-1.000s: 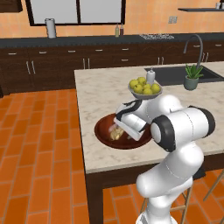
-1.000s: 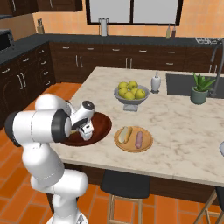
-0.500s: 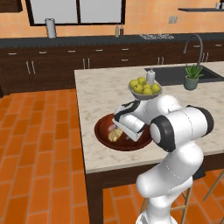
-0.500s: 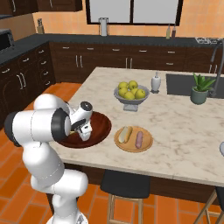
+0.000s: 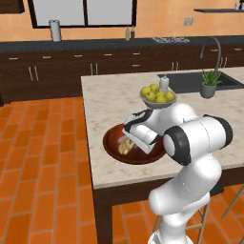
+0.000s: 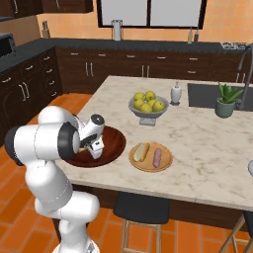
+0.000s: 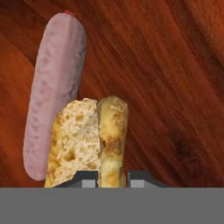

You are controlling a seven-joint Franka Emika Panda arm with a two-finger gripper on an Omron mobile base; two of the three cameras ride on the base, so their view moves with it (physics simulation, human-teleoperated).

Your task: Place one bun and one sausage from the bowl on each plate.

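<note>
fruit bowl (image 6: 146,106): i see a grey footed bowl of yellow-green fruit, well beyond the fingers (image 7: 141,178), farther in on the island.
white bottle (image 6: 176,93): upright, just past the fruit bowl, farther still from the fingers.
sink (image 6: 205,96): dark basin set in the counter, well away from the fingers, toward the far end.
potted plant (image 6: 226,101): stands by the sink, well apart from the fingers.
faucet (image 5: 212,48): curved, behind the plant.
island counter (image 6: 207,143): pale marble, under everything here.
stool (image 6: 141,209): dark seat below the counter edge, lower than the fingers.
floor (image 5: 43,157): orange tiles.
canister (image 5: 55,30): on the back counter, far from the fingers.
</note>
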